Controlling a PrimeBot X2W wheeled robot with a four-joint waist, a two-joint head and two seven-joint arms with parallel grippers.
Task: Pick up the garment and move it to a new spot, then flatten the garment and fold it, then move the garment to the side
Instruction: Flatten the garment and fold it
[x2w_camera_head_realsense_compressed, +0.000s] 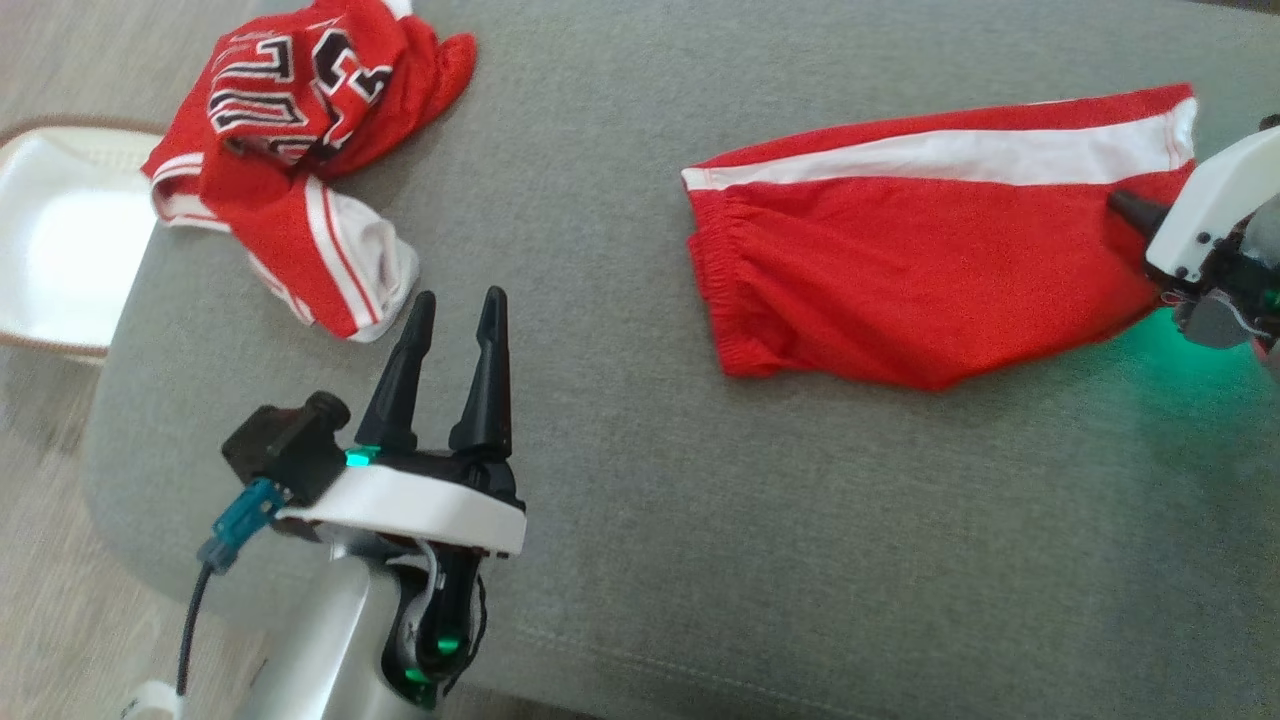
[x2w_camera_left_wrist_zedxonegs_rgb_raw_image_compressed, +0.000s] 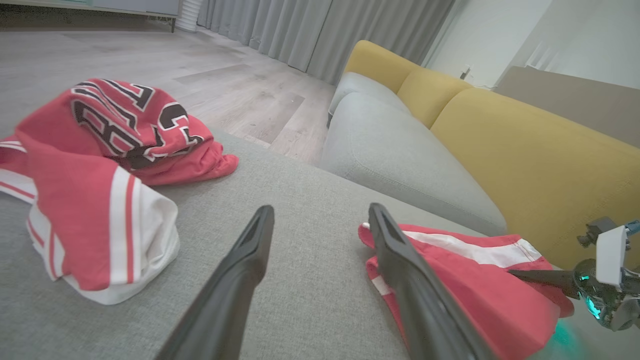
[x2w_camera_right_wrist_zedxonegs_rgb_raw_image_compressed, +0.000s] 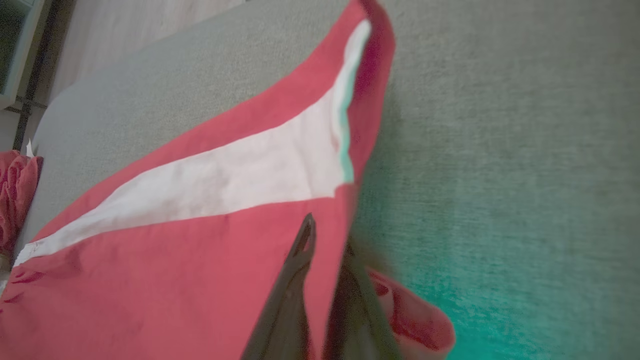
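Observation:
The garment, red shorts (x2w_camera_head_realsense_compressed: 900, 290) with a white side stripe, lies flat on the grey cushion (x2w_camera_head_realsense_compressed: 640, 520) at the right. My right gripper (x2w_camera_head_realsense_compressed: 1125, 205) is shut on the shorts' right hem. In the right wrist view its fingers (x2w_camera_right_wrist_zedxonegs_rgb_raw_image_compressed: 300, 260) pinch the red cloth (x2w_camera_right_wrist_zedxonegs_rgb_raw_image_compressed: 175, 250), one above and one below the edge (x2w_camera_right_wrist_zedxonegs_rgb_raw_image_compressed: 327, 240). In the left wrist view the shorts (x2w_camera_left_wrist_zedxonegs_rgb_raw_image_compressed: 490, 295) appear at the lower right with the right gripper (x2w_camera_left_wrist_zedxonegs_rgb_raw_image_compressed: 520, 274) at their edge. My left gripper (x2w_camera_head_realsense_compressed: 458, 300) hovers open over bare cushion to the left, holding nothing (x2w_camera_left_wrist_zedxonegs_rgb_raw_image_compressed: 321, 212).
A crumpled red jersey with black-and-white lettering and a red-and-white striped piece (x2w_camera_head_realsense_compressed: 300, 130) (x2w_camera_left_wrist_zedxonegs_rgb_raw_image_compressed: 100, 175) lie at the cushion's far left. A white seat (x2w_camera_head_realsense_compressed: 60, 240) stands beyond the left edge. A yellow-backed sofa (x2w_camera_left_wrist_zedxonegs_rgb_raw_image_compressed: 525, 150) sits behind the cushion.

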